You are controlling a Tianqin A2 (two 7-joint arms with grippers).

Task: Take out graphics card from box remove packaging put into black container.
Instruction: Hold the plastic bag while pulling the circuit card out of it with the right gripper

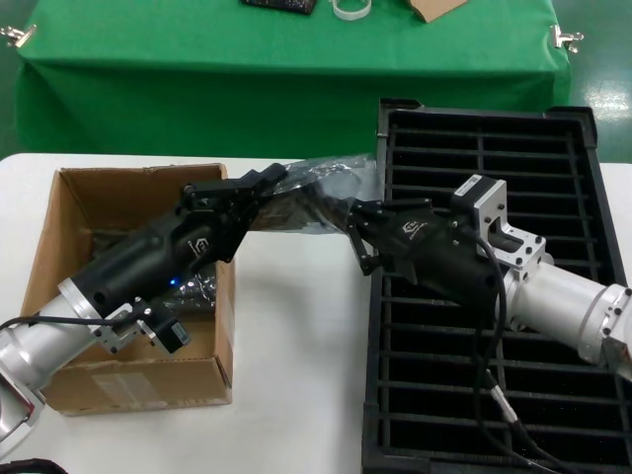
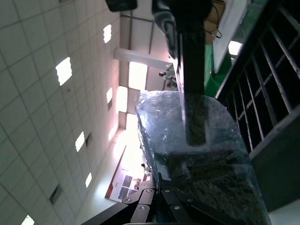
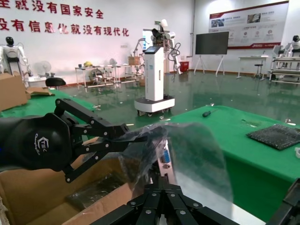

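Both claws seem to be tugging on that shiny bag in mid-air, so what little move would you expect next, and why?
Probably the left claw and right claw draw slightly apart. Each pinches one end of the packaging, held between the box and the black container, and the graphics card still sits inside it, so pulling should slide the bag off.

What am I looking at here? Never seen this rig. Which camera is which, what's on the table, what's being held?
It is a two-armed robot. One picture looks down from its head; the other two come from cameras on each wrist.

On the white table sit a brown cardboard box and a black slotted container.

Between them, both arms hold one thing in the air: a crinkly translucent bag with the graphics card inside. The left gripper is shut on one end of the bag, the right gripper on the other, as if about to pull the wrapping off.
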